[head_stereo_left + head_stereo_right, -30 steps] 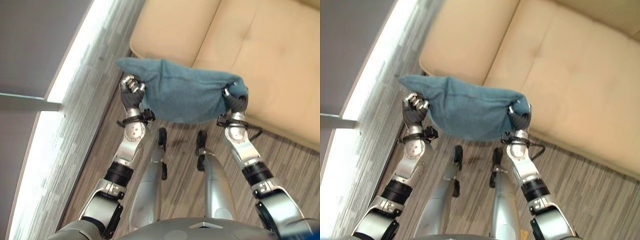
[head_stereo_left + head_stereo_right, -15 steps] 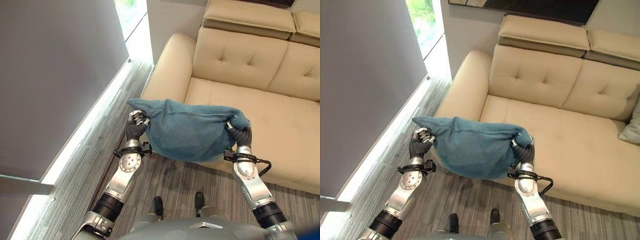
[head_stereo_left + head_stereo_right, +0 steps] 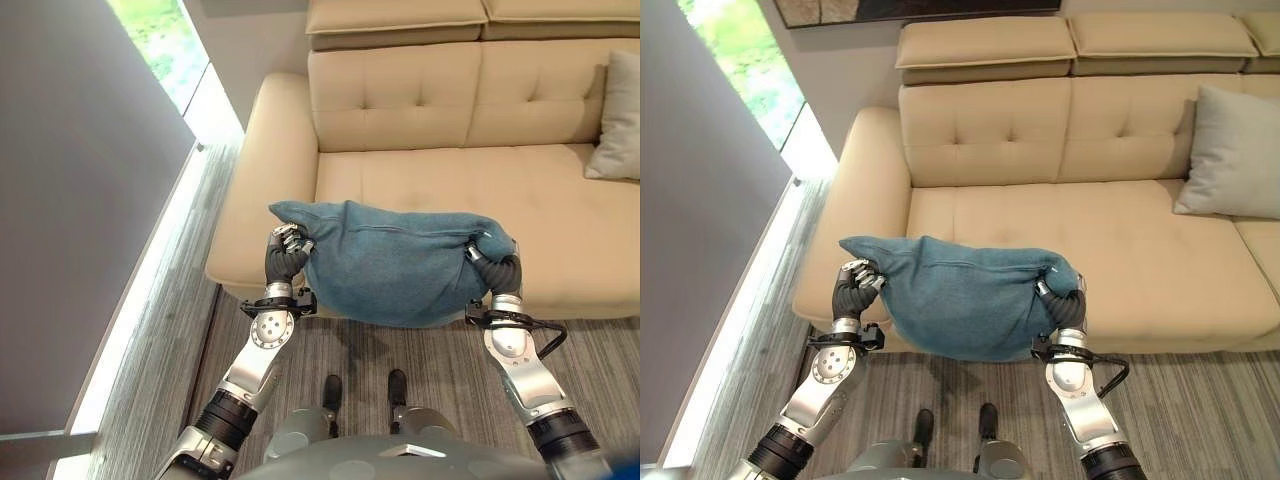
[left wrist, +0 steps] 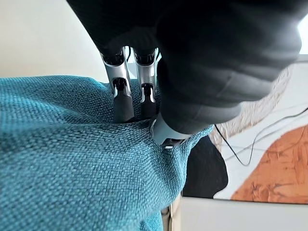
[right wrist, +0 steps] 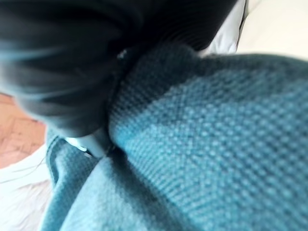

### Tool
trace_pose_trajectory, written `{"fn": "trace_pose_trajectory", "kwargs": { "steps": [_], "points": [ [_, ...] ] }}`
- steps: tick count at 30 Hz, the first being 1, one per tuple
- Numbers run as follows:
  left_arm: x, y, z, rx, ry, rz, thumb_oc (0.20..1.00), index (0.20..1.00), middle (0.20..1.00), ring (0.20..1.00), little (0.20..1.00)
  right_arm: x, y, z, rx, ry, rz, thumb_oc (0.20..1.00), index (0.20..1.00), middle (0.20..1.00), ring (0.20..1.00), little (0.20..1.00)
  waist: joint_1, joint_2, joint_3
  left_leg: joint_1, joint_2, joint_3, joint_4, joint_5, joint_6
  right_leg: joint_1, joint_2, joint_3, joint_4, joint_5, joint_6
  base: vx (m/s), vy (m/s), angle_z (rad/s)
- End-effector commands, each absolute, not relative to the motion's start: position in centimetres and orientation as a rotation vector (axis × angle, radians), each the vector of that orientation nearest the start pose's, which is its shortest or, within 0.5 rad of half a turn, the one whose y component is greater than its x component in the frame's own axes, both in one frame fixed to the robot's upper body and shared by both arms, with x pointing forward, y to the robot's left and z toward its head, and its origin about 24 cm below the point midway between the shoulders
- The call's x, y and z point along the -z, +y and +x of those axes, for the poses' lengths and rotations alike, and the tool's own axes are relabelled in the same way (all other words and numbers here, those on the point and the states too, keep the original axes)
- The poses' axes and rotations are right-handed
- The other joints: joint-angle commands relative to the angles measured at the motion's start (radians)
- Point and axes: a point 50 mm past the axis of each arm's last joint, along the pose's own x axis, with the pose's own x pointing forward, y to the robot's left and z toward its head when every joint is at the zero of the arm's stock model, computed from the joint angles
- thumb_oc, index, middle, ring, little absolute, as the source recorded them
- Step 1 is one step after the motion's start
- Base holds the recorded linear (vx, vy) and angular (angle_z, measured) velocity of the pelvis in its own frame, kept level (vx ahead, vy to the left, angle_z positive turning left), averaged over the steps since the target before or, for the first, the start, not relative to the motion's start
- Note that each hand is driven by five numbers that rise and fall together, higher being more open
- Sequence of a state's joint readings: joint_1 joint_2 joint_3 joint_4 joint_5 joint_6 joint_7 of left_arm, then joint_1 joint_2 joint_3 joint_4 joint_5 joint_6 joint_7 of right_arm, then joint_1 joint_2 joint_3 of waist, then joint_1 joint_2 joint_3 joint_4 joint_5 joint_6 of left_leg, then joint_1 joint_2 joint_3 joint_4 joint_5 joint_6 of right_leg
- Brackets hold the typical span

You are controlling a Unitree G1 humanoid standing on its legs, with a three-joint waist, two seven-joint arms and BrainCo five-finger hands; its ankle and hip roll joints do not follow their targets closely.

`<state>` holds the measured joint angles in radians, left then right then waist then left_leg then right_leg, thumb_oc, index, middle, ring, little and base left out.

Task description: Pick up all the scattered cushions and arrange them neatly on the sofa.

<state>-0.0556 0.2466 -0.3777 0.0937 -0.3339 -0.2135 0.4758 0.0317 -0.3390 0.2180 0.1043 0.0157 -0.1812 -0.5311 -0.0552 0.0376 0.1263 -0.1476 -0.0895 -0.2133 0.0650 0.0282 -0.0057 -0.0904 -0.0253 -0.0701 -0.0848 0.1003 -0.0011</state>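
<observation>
A teal cushion (image 3: 390, 265) hangs in the air between both hands, in front of the beige sofa (image 3: 440, 180) and over its front edge. My left hand (image 3: 285, 255) is shut on the cushion's left corner; its fingers (image 4: 122, 98) curl into the teal cloth (image 4: 72, 159). My right hand (image 3: 495, 262) is shut on the right corner, with the fabric (image 5: 202, 139) bunched against it. A grey cushion (image 3: 1230, 150) leans against the sofa's backrest at the right.
The sofa's left armrest (image 3: 255, 190) is just beyond my left hand. A bright window strip (image 3: 150, 270) and a grey wall (image 3: 70, 180) run along the left. Striped wooden floor (image 3: 1200, 400) lies below the sofa front.
The camera has tilted up, so the whole sofa back and the grey cushion now show. The teal cushion stays held between both hands, now in front of the seat.
</observation>
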Motion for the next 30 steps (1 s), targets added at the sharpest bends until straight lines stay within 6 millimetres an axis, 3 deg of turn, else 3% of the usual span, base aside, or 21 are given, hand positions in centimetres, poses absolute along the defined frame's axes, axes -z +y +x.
{"fn": "trace_pose_trajectory", "kwargs": {
  "steps": [1,4,6,7,8,10,13,18,19,21,22,26,30],
  "points": [
    [-7.7,12.0,26.1,0.003,-0.249,-0.107,0.200,0.200,0.200,0.200,0.200,-7.6,-15.6,25.2,0.195,-0.344,-0.208,0.200,0.200,0.200,0.200,0.200,0.033,-0.078,-0.031,0.068,-0.009,0.066,-0.003,-0.101,-0.009,0.082,-0.018,0.001,0.030,-0.071,0.133,0.06,0.142,-1.08],
    [-7.6,13.1,25.9,-0.013,-0.249,-0.066,0.200,0.200,0.200,0.200,0.200,-7.6,-14.4,25.6,0.157,-0.340,-0.192,0.200,0.200,0.200,0.200,0.200,0.052,-0.075,-0.019,0.124,0.019,0.140,-0.046,-0.095,0.019,0.030,-0.021,0.020,0.172,-0.095,0.155,0.02,0.166,-0.83],
    [-7.7,13.7,25.8,-0.031,-0.254,-0.051,0.200,0.200,0.200,0.200,0.200,-7.6,-13.9,25.7,0.134,-0.337,-0.185,0.200,0.200,0.200,0.200,0.200,0.061,-0.070,-0.015,0.157,0.029,0.177,-0.057,-0.105,0.032,0.003,-0.040,-0.023,0.222,-0.094,0.175,0.03,0.055,-1.35],
    [-7.7,13.7,25.8,-0.031,-0.254,-0.051,0.200,0.200,0.200,0.200,0.200,-7.6,-13.9,25.6,0.134,-0.337,-0.185,0.200,0.200,0.200,0.200,0.200,0.063,-0.070,-0.014,0.159,0.029,0.178,-0.059,-0.105,0.032,0.004,-0.040,-0.021,0.223,-0.095,0.175,0.07,0.011,-0.88],
    [-7.7,14.0,25.6,-0.043,-0.255,-0.054,0.200,0.200,0.200,0.200,0.200,-7.9,-13.3,26.0,0.116,-0.348,-0.188,0.200,0.200,0.200,0.200,0.200,0.071,-0.065,-0.016,0.194,0.036,0.226,-0.083,-0.118,0.035,-0.003,-0.078,-0.087,0.176,-0.060,0.185,0.06,-0.026,-0.51],
    [-7.9,14.0,25.7,-0.052,-0.265,-0.056,0.200,0.200,0.200,0.200,0.200,-8.6,-12.8,26.4,0.101,-0.374,-0.193,0.200,0.200,0.200,0.200,0.200,0.075,-0.054,-0.009,0.208,0.047,0.253,-0.086,-0.127,0.035,-0.048,-0.093,-0.113,0.133,-0.017,0.189,0.12,-0.071,-0.68],
    [-8.0,13.9,25.8,-0.048,-0.274,-0.066,0.200,0.200,0.200,0.200,0.200,-8.5,-13.1,26.3,0.103,-0.370,-0.209,0.200,0.200,0.200,0.200,0.200,0.064,-0.059,-0.008,0.217,0.049,0.229,-0.077,-0.147,0.032,-0.056,-0.099,-0.102,0.102,-0.001,0.186,0.24,-0.173,-0.61],
    [-7.7,12.9,25.7,-0.017,-0.250,-0.120,0.200,0.200,0.200,0.200,0.200,-8.3,-14.3,25.9,0.143,-0.368,-0.223,0.200,0.200,0.200,0.200,0.200,0.046,-0.070,-0.020,0.186,0.084,0.192,0.054,-0.192,-0.019,0.027,-0.076,-0.124,0.038,-0.019,0.146,0.18,-0.198,0.45],
    [-8.0,12.6,25.9,-0.004,-0.256,-0.137,0.200,0.200,0.200,0.200,0.200,-8.4,-14.9,25.9,0.166,-0.366,-0.224,0.200,0.200,0.200,0.200,0.200,0.047,-0.080,-0.003,0.097,0.079,0.176,0.200,-0.167,-0.037,0.047,-0.075,-0.124,0.032,-0.024,0.128,0.07,-0.226,0.76],
    [-8.0,12.5,26.0,0.006,-0.254,-0.149,0.200,0.200,0.200,0.200,0.200,-8.1,-15.5,25.8,0.180,-0.352,-0.230,0.200,0.200,0.200,0.200,0.200,0.053,-0.094,0.012,0.016,0.071,0.180,0.251,-0.156,-0.033,0.076,-0.075,-0.135,0.014,-0.043,0.113,0.08,-0.146,0.63],
    [-7.9,12.5,25.9,0.008,-0.249,-0.148,0.200,0.200,0.200,0.200,0.200,-8.1,-15.6,25.7,0.181,-0.350,-0.226,0.200,0.200,0.200,0.200,0.200,0.054,-0.100,0.012,0.003,0.067,0.188,0.227,-0.165,-0.026,0.082,-0.076,-0.139,0.010,-0.049,0.115,0.17,-0.072,0.61],
    [-7.7,12.5,26.1,0.003,-0.229,-0.135,0.200,0.200,0.200,0.200,0.200,-8.0,-15.6,25.7,0.190,-0.343,-0.216,0.200,0.200,0.200,0.200,0.200,0.071,-0.085,0.010,-0.053,0.051,0.232,0.062,-0.055,-0.027,0.116,-0.030,-0.129,0.001,-0.090,0.115,0.19,0.011,0.14],
    [-7.4,13.0,25.8,-0.008,-0.219,-0.119,0.200,0.200,0.200,0.200,0.200,-7.6,-14.9,25.7,0.165,-0.330,-0.212,0.200,0.200,0.200,0.200,0.200,0.081,-0.088,-0.020,0.024,0.056,0.226,0.008,-0.061,-0.009,0.149,-0.030,-0.116,0.027,-0.122,0.123,0.22,0.114,-0.52]
  ]
}}
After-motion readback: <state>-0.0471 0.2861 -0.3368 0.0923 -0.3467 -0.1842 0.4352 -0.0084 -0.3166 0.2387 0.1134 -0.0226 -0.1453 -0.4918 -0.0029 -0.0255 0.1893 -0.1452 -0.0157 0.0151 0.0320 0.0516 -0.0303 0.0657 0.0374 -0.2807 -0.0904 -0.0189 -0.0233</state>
